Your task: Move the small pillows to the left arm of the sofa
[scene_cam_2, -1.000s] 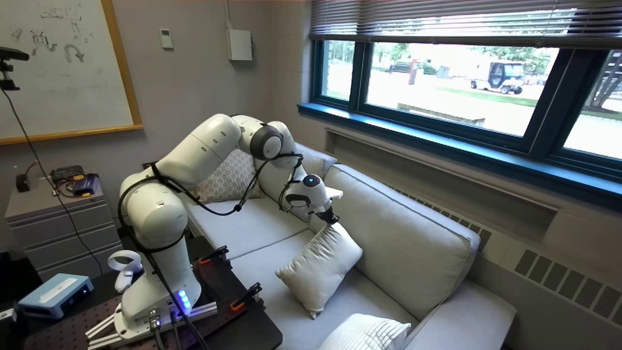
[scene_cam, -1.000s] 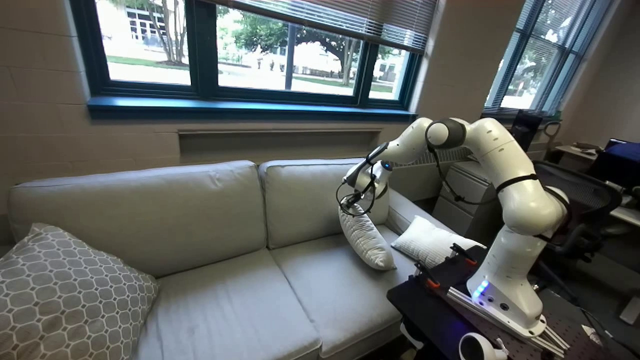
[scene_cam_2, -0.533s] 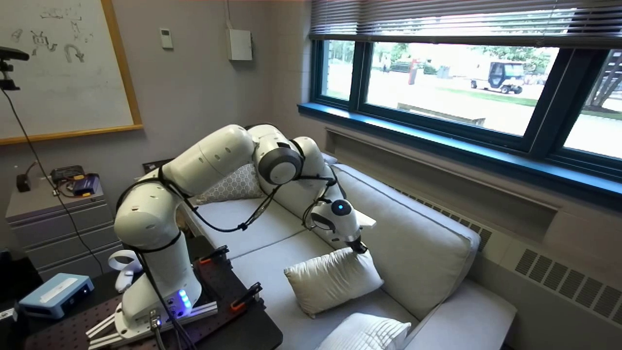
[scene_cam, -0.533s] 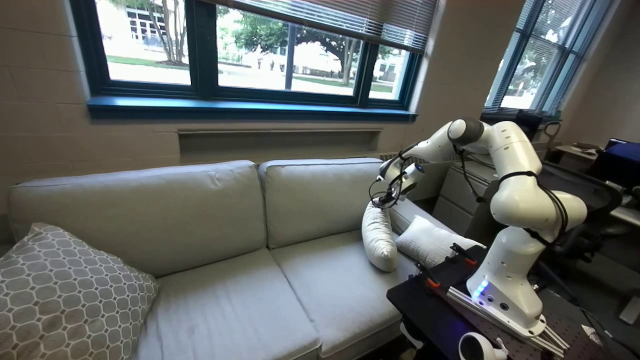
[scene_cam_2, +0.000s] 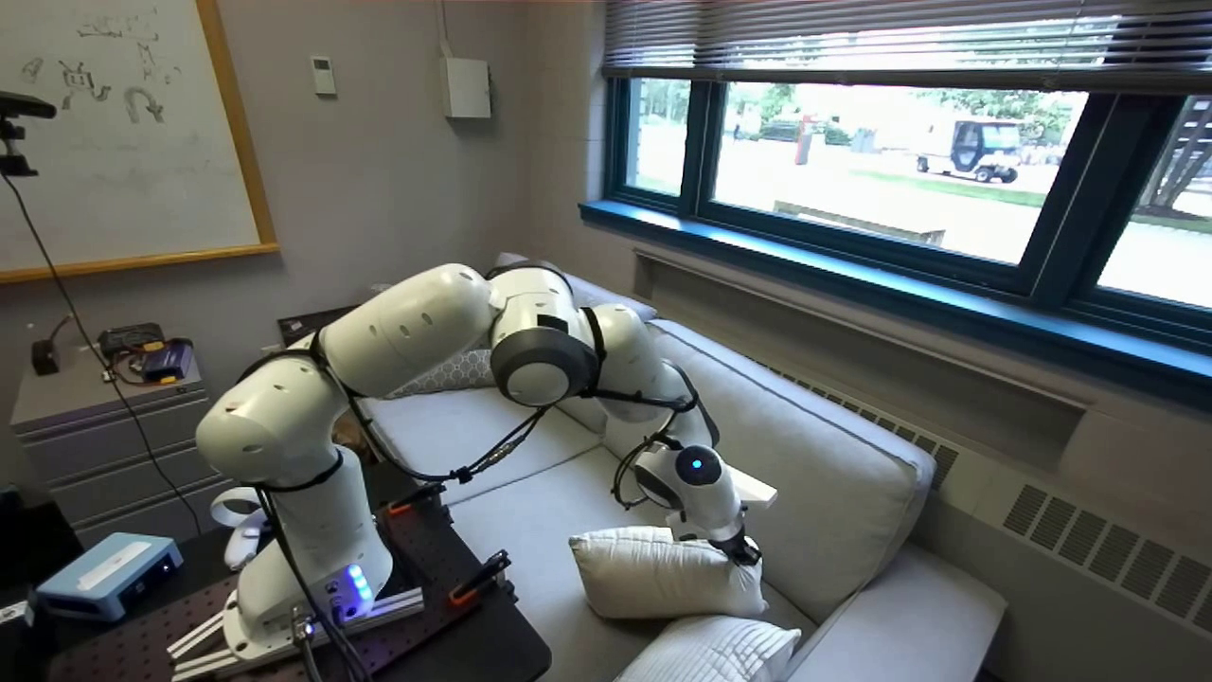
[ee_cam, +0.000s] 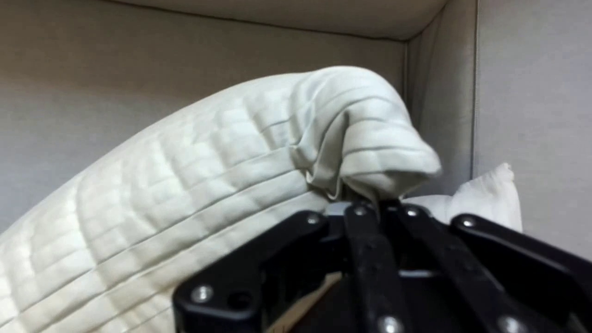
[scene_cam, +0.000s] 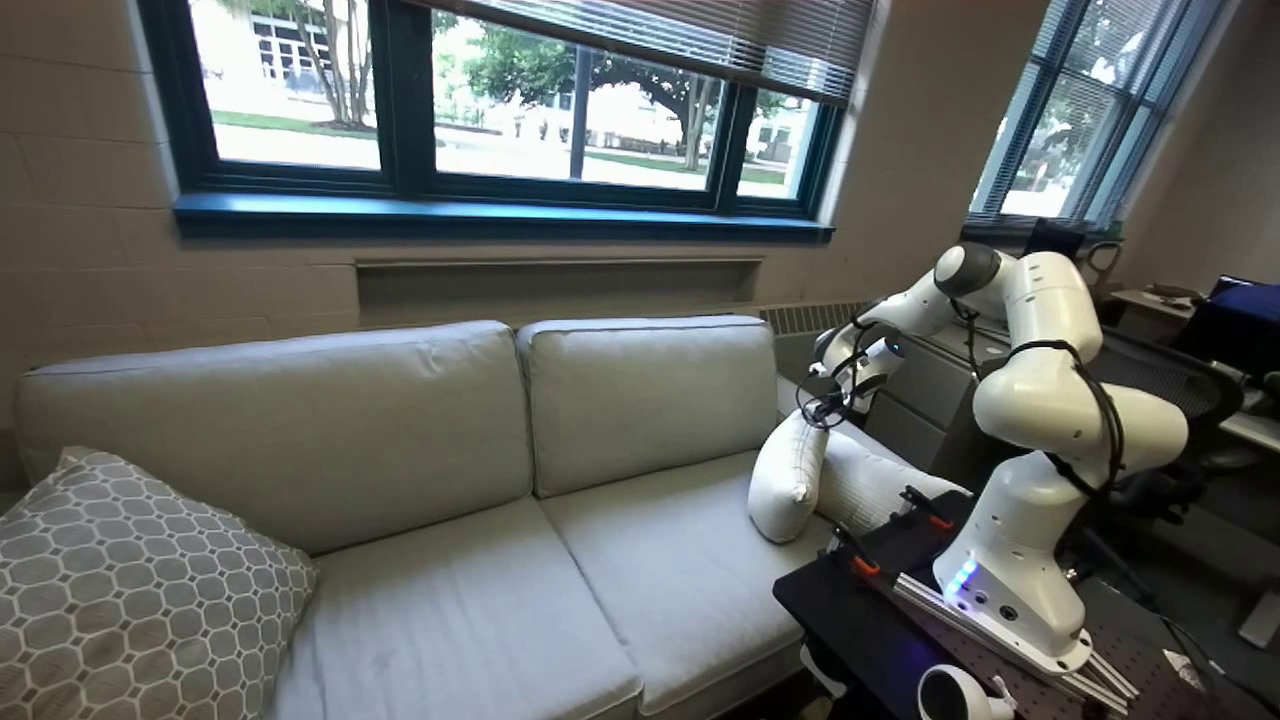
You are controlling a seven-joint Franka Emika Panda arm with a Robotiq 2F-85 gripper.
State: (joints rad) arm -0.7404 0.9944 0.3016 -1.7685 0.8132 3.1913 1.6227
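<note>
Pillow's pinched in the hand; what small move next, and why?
Perhaps raise the hand slightly: it grips one small pillow, and the other small pillow lies close beside it, nearer the armrest, so going straight across might shove that one along.

Right of center in an exterior view, gripper (scene_cam: pixel 818 410) pinches small pillow (scene_cam: pixel 788 480) by its top; second small pillow (scene_cam: pixel 866 483) just beside on sofa (scene_cam: pixel 450 570); patterned pillow (scene_cam: pixel 140 595) lower left; window (scene_cam: pixel 500 120) upper left.
</note>
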